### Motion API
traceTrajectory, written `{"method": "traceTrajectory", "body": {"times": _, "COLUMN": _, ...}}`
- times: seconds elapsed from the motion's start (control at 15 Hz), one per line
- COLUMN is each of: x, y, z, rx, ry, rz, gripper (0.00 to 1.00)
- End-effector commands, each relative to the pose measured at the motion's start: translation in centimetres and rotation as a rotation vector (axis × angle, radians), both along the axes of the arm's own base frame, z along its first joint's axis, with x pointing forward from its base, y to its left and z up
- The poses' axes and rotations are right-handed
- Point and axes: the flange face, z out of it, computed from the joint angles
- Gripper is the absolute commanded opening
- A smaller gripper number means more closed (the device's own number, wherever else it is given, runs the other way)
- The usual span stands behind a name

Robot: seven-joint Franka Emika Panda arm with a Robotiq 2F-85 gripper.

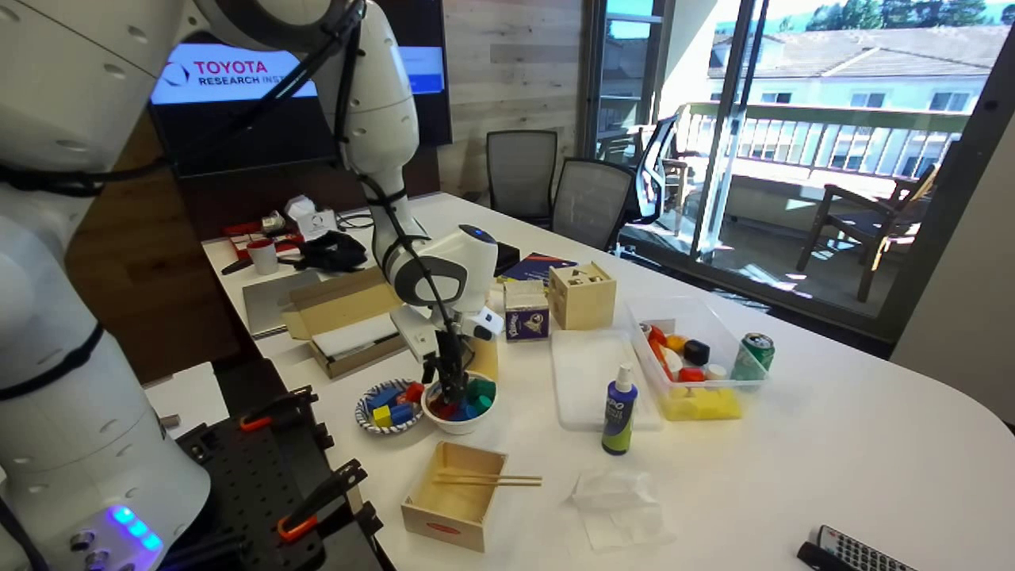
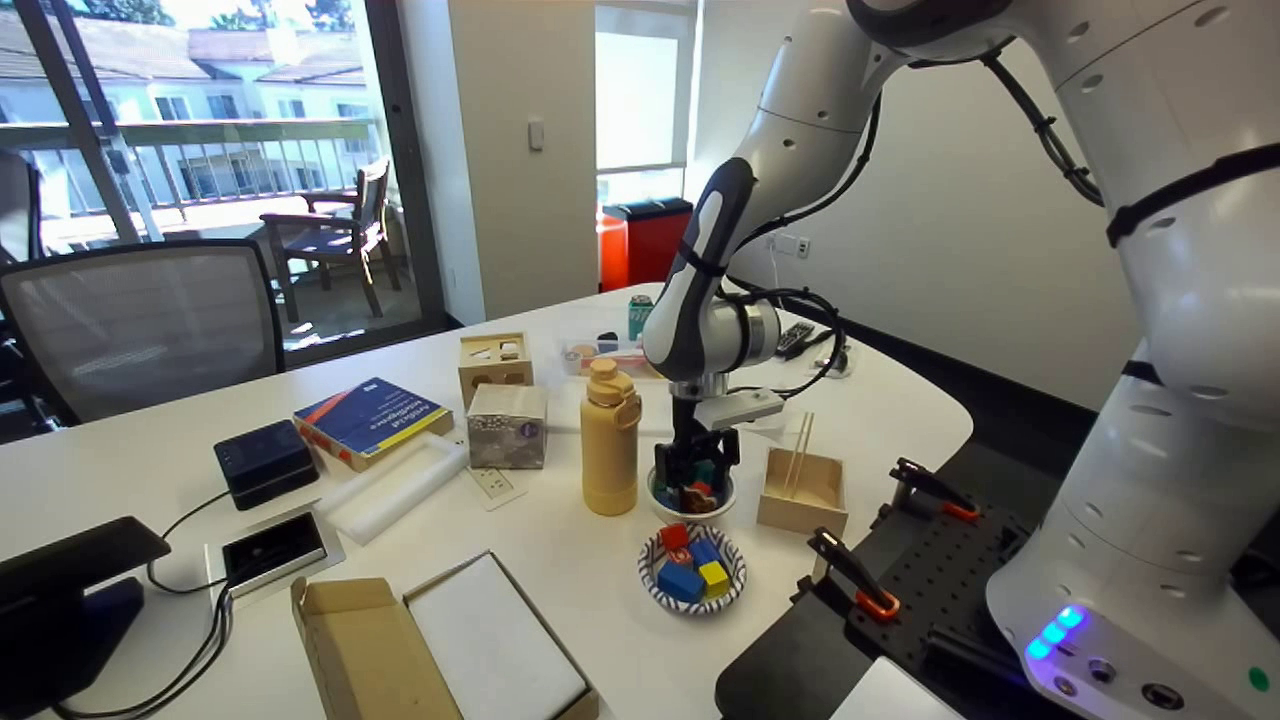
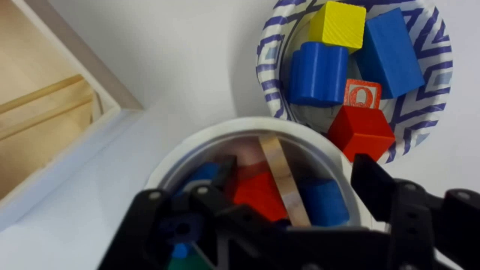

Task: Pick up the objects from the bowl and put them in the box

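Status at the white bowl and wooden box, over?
Pincer open at white bowl. Blocks inside, none visibly gripped. Chopsticks jut from wooden box, possibly in the way.

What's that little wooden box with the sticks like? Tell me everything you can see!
The box looks like pale wood, roughly square, with low walls and an open top. A red oval mark sits on one outer side. It stands upright on the white table, near the white bowl but not touching it. Two thin chopsticks lean in it, their ends poking past one wall.
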Motion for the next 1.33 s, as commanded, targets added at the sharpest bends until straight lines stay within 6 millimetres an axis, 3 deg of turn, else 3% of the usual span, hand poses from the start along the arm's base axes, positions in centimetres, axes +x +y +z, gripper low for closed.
{"method": "traceTrajectory", "body": {"times": 0.0, "x": 0.2, "y": -0.1, "z": 0.0, "rx": 0.000, "ry": 0.006, "rz": -0.004, "gripper": 0.49}}
{"method": "traceTrajectory", "body": {"times": 0.47, "x": -0.5, "y": -0.6, "z": -0.3, "rx": -0.010, "ry": 0.021, "rz": -0.020, "gripper": 0.00}}
{"method": "traceTrajectory", "body": {"times": 0.87, "x": -0.5, "y": -0.8, "z": 0.3, "rx": 0.000, "ry": 0.021, "rz": -0.033, "gripper": 0.03}}
{"method": "traceTrajectory", "body": {"times": 1.27, "x": 0.0, "y": -0.6, "z": 6.2, "rx": 0.043, "ry": -0.001, "rz": -0.027, "gripper": 0.03}}
